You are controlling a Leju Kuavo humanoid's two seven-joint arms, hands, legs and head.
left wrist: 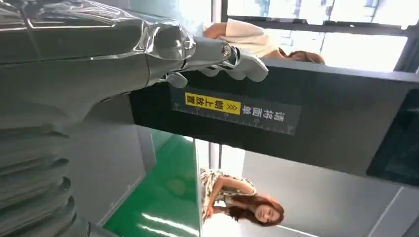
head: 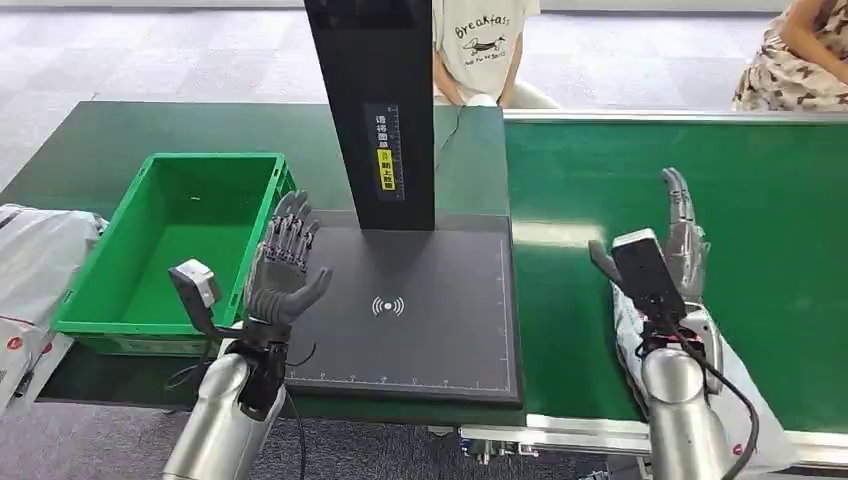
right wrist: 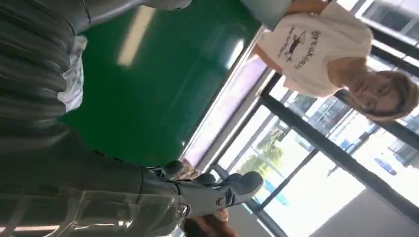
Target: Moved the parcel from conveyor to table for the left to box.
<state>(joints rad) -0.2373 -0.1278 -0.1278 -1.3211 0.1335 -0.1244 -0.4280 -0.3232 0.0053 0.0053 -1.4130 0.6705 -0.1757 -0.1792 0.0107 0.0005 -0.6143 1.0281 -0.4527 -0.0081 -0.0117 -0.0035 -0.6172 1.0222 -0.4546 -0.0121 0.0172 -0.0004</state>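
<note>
Parcel [head: 735, 385] looks like a floppy, slick poly bag at the conveyor's [head: 780, 200] near edge, under the right hand [head: 683, 235]; I'd grab a bunched edge. Both that hand and the left hand [head: 285, 265] are spread and hold nothing.

Left robot hand [head: 285, 262] and right robot hand [head: 682, 235] raised, fingers spread, holding nothing.

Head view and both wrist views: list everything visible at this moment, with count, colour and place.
crate: one, green, on the table left of the black pad.
black pad: one, centre of table.
black post: one, upright at the pad's rear.
conveyor: one, green, at right.
parcel: one, white, on the conveyor under the right arm.
white bags: far left, on the table.
people: two, behind the table.
left hand: open, between crate and pad.
right hand: open, over the conveyor.
</note>
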